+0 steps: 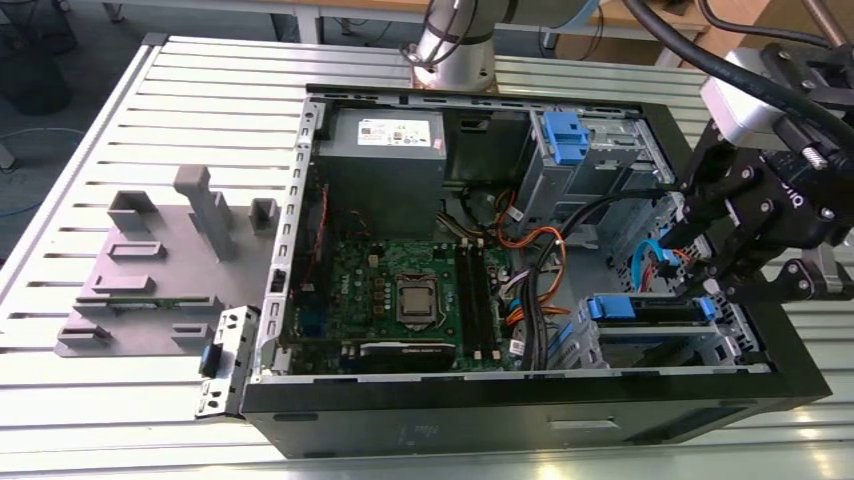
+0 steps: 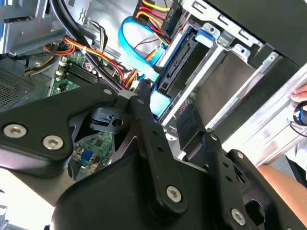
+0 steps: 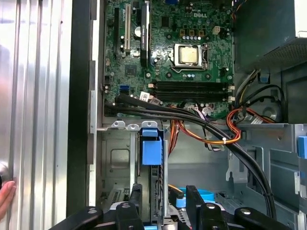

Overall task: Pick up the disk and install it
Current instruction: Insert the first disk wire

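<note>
Two black fingers (image 3: pixel 135 203) of the claw (image 3: pixel 164 205) stand apart, open, on either side of the outer end of the disk (image 3: pixel 150 152). The disk sits on edge in a metal drive bay of the open computer case (image 1: pixel 534 400), near the motherboard (image 1: pixel 400 290). In the exterior view the case lies on the slatted desk (image 1: pixel 200 100), with a grey stand (image 1: pixel 160 250) toward the exterior view's left.

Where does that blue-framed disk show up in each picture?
Exterior view: disk in the drive cage, toward the exterior view's right.
Second wrist view: edge-on, slotted in that cage.
First wrist view: edge-on, between the open gripper fingers.
Shared landmark: green motherboard.
</note>
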Controlling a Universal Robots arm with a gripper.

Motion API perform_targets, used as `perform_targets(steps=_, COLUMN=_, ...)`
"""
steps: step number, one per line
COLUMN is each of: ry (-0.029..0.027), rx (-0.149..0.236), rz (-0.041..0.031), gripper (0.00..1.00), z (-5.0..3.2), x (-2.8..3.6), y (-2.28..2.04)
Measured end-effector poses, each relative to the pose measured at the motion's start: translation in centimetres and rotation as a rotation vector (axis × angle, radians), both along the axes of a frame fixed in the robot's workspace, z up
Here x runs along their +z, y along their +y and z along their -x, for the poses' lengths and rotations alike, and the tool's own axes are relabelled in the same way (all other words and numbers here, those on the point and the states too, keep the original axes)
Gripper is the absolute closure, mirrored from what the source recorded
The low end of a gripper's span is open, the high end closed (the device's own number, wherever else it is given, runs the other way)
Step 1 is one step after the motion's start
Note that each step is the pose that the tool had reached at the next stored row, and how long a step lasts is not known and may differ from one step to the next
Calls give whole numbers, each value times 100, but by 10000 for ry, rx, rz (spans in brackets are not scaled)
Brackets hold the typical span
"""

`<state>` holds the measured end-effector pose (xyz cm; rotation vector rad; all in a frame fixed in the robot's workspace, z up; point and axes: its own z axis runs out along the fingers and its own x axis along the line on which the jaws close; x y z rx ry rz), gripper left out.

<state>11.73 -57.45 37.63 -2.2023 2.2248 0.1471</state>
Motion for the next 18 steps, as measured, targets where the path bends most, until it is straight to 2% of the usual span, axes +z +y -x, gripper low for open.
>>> perform_targets(steps=3, ry=0, rx=-2, rz=-1, gripper=51, z=-33, x=-16, y=22)
perform_targets(steps=12, ry=0, rx=-2, rz=-1, gripper=51, z=-56, x=-102, y=24)
perform_targets(steps=18, ry=0, rx=-2, rz=0, gripper=51, z=-85, x=-125, y=26)
